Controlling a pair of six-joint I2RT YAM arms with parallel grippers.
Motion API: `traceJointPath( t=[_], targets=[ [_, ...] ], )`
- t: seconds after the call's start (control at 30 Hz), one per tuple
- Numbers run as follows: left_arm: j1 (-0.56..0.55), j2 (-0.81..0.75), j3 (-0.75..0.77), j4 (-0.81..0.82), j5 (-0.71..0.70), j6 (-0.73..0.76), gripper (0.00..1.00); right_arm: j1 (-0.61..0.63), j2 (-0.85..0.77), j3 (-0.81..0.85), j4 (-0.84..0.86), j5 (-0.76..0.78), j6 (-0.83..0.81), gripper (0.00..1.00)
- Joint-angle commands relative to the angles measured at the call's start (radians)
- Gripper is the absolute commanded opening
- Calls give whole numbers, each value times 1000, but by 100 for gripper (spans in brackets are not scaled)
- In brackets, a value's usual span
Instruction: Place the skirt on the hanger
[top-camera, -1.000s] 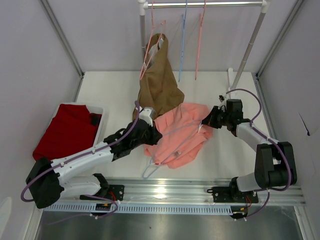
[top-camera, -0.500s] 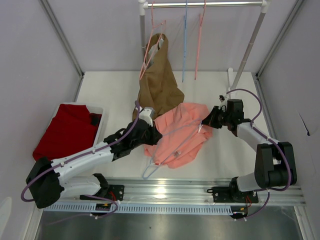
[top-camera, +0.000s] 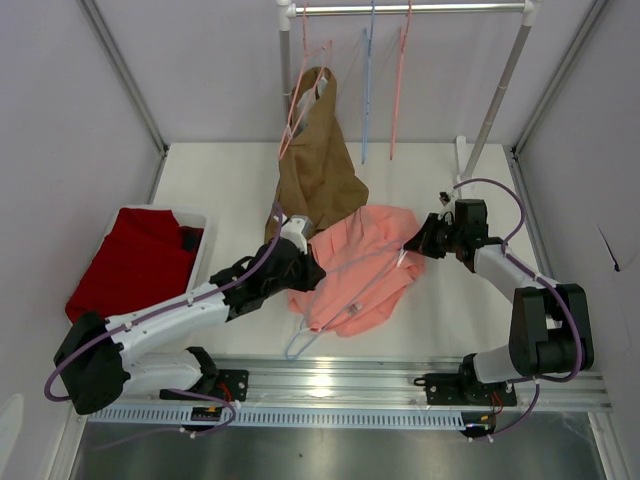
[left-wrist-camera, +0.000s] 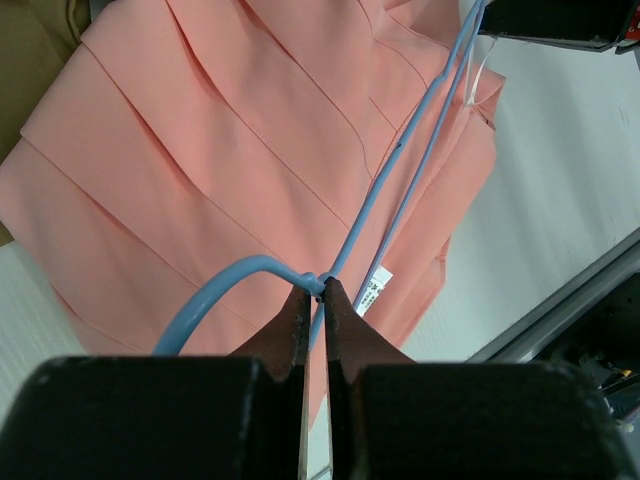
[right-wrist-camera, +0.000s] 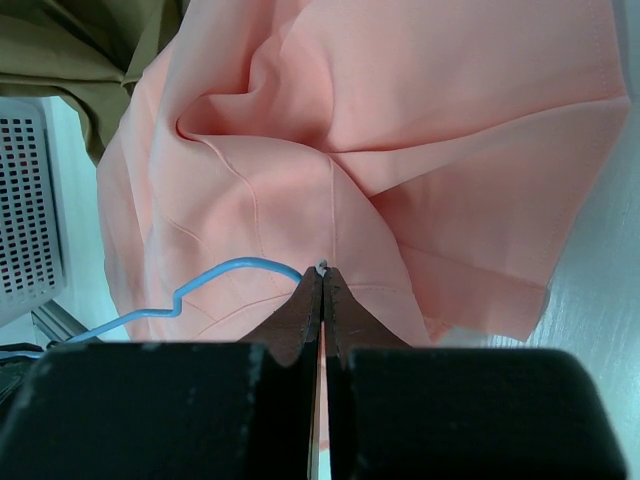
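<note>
Left gripper (left-wrist-camera: 314, 290) has its jaws squeezed right together on the hanger (left-wrist-camera: 250, 264), pinching the blue wire at the neck where the hook's curve meets the two arms. Right gripper (right-wrist-camera: 321, 272) is closed tight too, tips nipping the far end of the same wire. Can't tell whether there's some fabric caught in there as well.

The hanger lies slanted across the top of the skirt (top-camera: 365, 262), with one end poking out past the near hem towards the arm bases. The skirt is spread on the table (top-camera: 220, 180) between the two grippers, pleats showing. Its far-left edge is right up against the bottom of the brown garment (top-camera: 318, 165), which hangs on a pink hanger (top-camera: 297, 105) from the rail (top-camera: 410, 9). Well off to the left, a red cloth (top-camera: 135, 262) sits in a white bin (top-camera: 196, 222).
</note>
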Motion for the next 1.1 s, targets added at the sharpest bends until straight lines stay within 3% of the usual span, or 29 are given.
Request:
traceJointPath(
  t=[0.0,0.83,1.07],
  targets=[
    [-2,2,25,-31,54,32,0,-12,2,54,32,22,-20,0],
    [-3,42,54,-68,137,75,0,-7,-18,83,6,33,-44,0],
    [-3,82,117,-102,153,102,0,86,-67,126,-78,136,-92,0]
  ],
)
